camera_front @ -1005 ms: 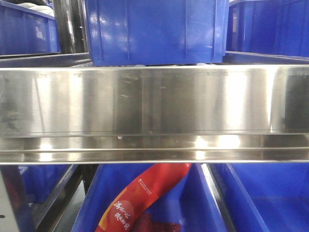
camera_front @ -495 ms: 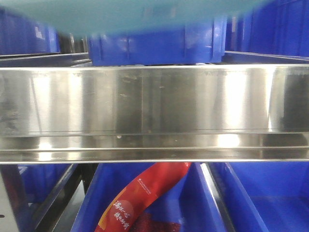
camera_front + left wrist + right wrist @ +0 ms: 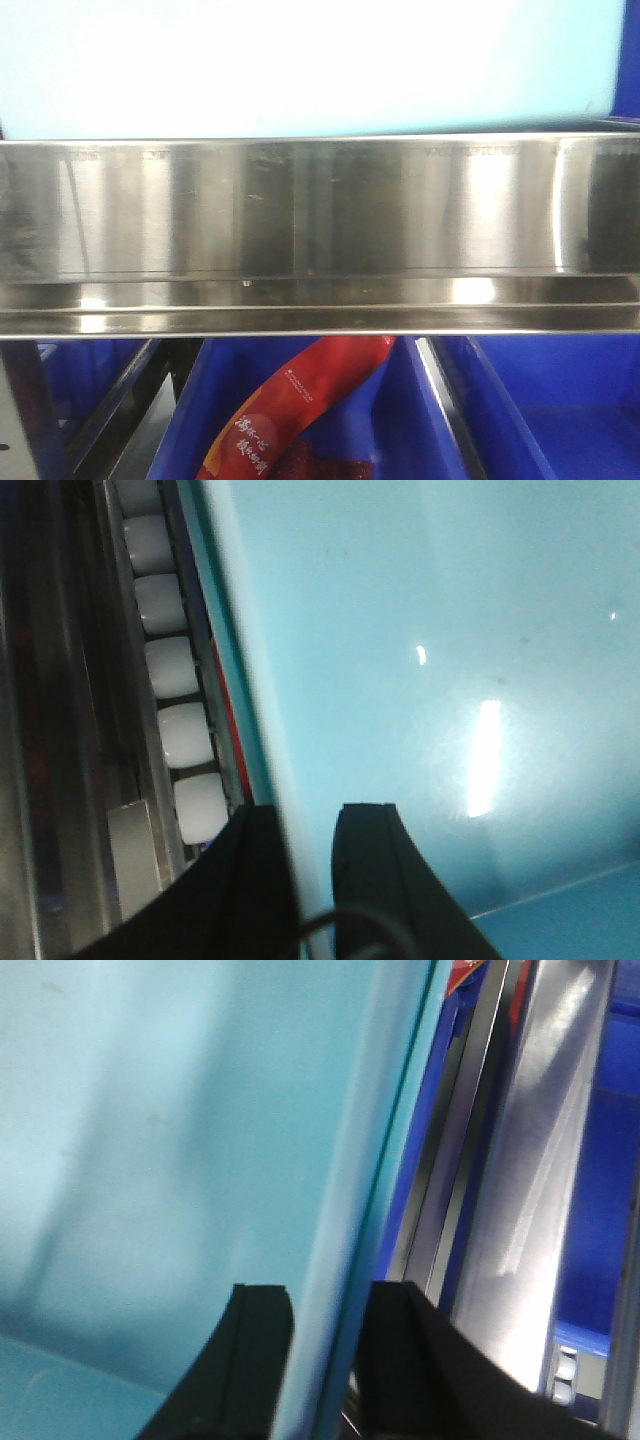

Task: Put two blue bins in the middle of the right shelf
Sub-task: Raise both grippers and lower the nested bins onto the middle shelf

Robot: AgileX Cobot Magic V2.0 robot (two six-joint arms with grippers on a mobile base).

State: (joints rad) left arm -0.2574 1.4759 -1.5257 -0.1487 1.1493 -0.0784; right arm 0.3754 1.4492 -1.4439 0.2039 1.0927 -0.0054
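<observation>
Blue bin wall sits clamped between the left gripper black fingers, one finger each side of the rim. Right gripper same grip on the opposite rim, fingers pinching the pale wall edge. Bin looks washed-out cyan in both wrist views, interior facing the cameras. Beside the left grip, a row of white rollers runs along a steel track. Beside the right grip, steel rails and a darker blue bin below. In the front view the held bin fills the whole top, blurred and overexposed, just above the right shelf brushed-steel front rail. Below the rail, a lower blue bin holds a red packet.
</observation>
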